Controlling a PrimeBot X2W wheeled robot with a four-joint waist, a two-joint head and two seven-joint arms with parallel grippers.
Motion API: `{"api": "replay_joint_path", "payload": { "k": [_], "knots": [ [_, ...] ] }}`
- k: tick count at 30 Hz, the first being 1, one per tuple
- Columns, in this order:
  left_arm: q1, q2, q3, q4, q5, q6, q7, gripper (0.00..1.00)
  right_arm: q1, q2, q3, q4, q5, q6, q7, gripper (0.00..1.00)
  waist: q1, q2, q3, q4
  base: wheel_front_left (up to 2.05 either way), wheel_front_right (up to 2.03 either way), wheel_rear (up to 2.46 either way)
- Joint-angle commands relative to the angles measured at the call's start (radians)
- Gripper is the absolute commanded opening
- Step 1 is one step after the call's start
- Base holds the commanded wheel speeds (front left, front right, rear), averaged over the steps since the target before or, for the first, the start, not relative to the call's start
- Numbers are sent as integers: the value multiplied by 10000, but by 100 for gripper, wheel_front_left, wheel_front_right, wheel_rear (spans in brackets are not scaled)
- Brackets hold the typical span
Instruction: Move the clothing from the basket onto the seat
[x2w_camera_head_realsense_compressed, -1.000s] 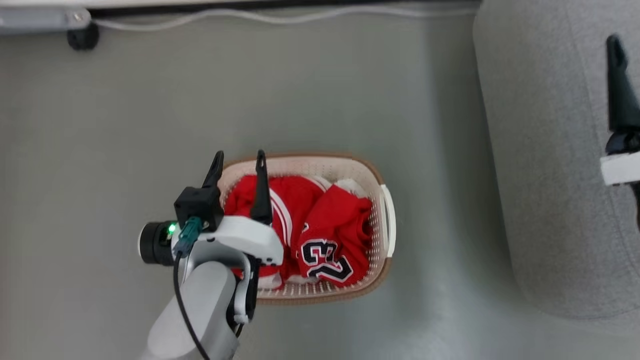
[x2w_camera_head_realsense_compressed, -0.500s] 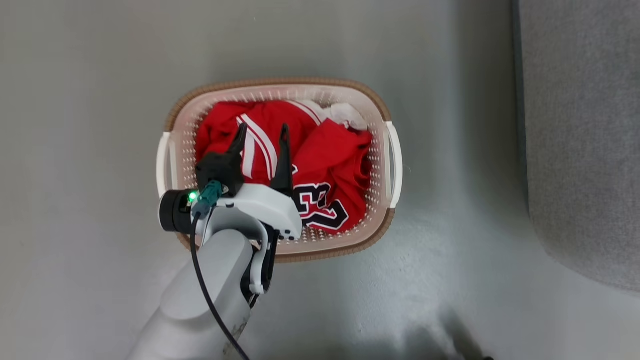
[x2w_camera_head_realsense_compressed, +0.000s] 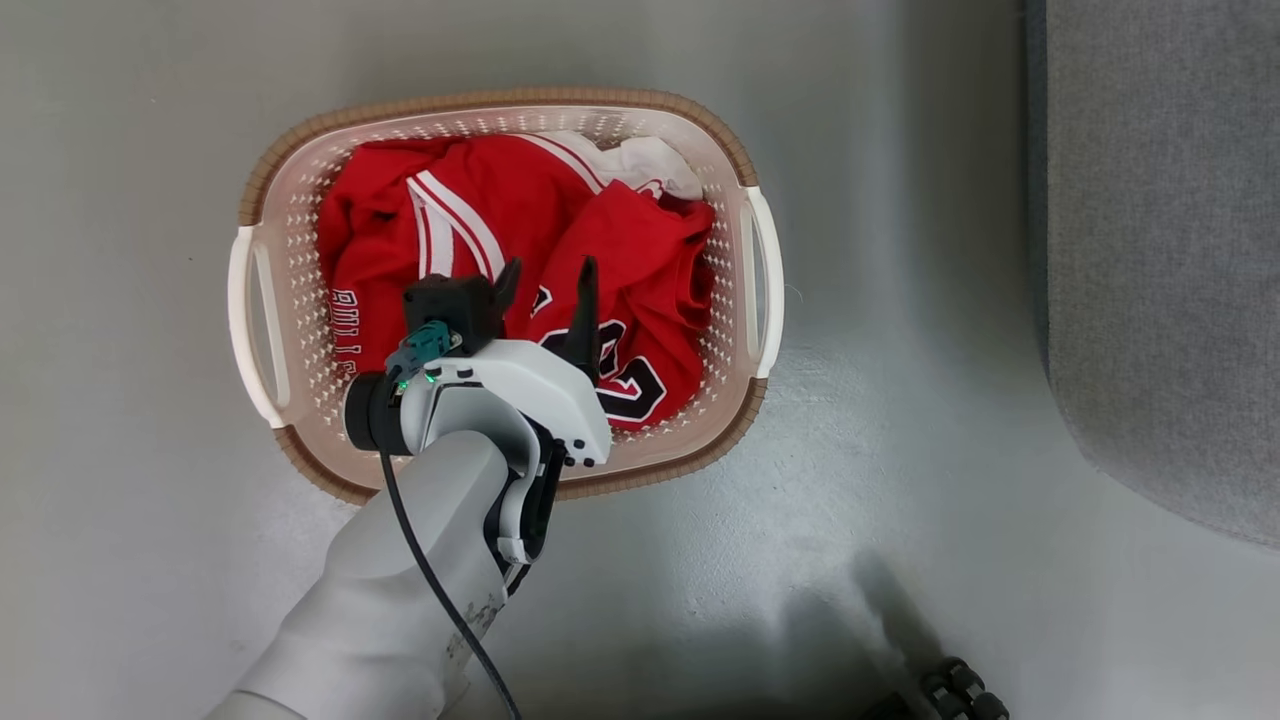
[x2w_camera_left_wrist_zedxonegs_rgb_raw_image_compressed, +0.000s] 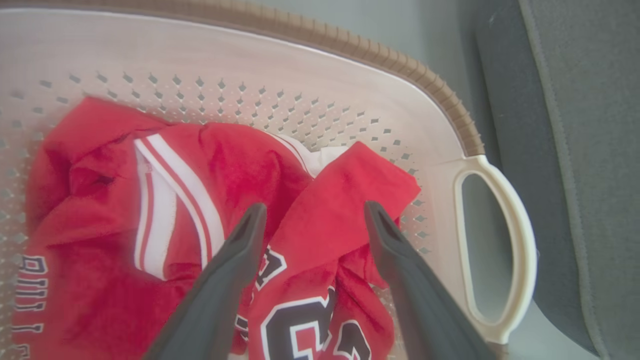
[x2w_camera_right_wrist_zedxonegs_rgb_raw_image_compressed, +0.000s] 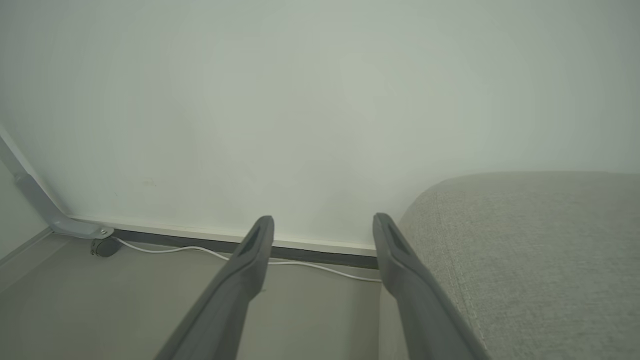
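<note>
Clothing (x2w_camera_head_realsense_compressed: 500, 230) lies heaped inside the basket (x2w_camera_head_realsense_compressed: 725, 300), none of it on the seat (x2w_camera_head_realsense_compressed: 1160, 250). Biggest before us is that seat, a grey upholstered mass with a rounded corner along the right side of the head view.

Next comes the floor (x2w_camera_head_realsense_compressed: 900, 150), plain grey. It carries the basket, and a strip of it separates basket from seat. A pale wall (x2w_camera_right_wrist_zedxonegs_rgb_raw_image_compressed: 300, 100) rises in the right wrist view, with a white cable (x2w_camera_right_wrist_zedxonegs_rgb_raw_image_compressed: 200, 251) running along its foot.

The basket is cream, perforated and brown-rimmed, with a white handle (x2w_camera_head_realsense_compressed: 768, 280) on each short side. The clothing covers its bottom in crumpled red jerseys. One shows white stripe trim (x2w_camera_head_realsense_compressed: 450, 225) and another a black-and-white number (x2w_camera_head_realsense_compressed: 630, 390). A white cloth (x2w_camera_head_realsense_compressed: 650, 165) is tucked into the far corner on the seat's side.

Our left pincer (x2w_camera_head_realsense_compressed: 549, 268) hangs over the middle of the pile, its two dark fingers spread wide and holding nothing. A red fold shows between them, and we cannot tell whether the tips touch the fabric. Our right pincer (x2w_camera_right_wrist_zedxonegs_rgb_raw_image_compressed: 322, 220) is likewise spread wide and empty, pointing at the wall just beside the seat. A black cable (x2w_camera_head_realsense_compressed: 420, 560) trails down the left forearm.
</note>
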Motion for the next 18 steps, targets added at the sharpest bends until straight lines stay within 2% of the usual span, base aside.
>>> {"api": "replay_joint_path", "payload": {
  "k": [1, 13, 18],
  "knots": [
    [-63, 62, -1, -4, -194, -84, -88, 100, 216, -159, 77, -286, 54, 71, -61, 100, 0, 0, 20, -35, 0, 0, 0],
    [-1238, 62, -1920, 1955, -1858, 58, -88, 100, 109, -178, 138, -585, 182, 71, -61, 100, 0, 0, 469, -482, 0, 0, 0],
    [-1674, 62, -2795, 2673, -2505, 698, 21, 100, 80, -134, 165, -696, 189, 71, -61, 100, 0, 0, 582, -615, 0, 0, 0]
  ]
}}
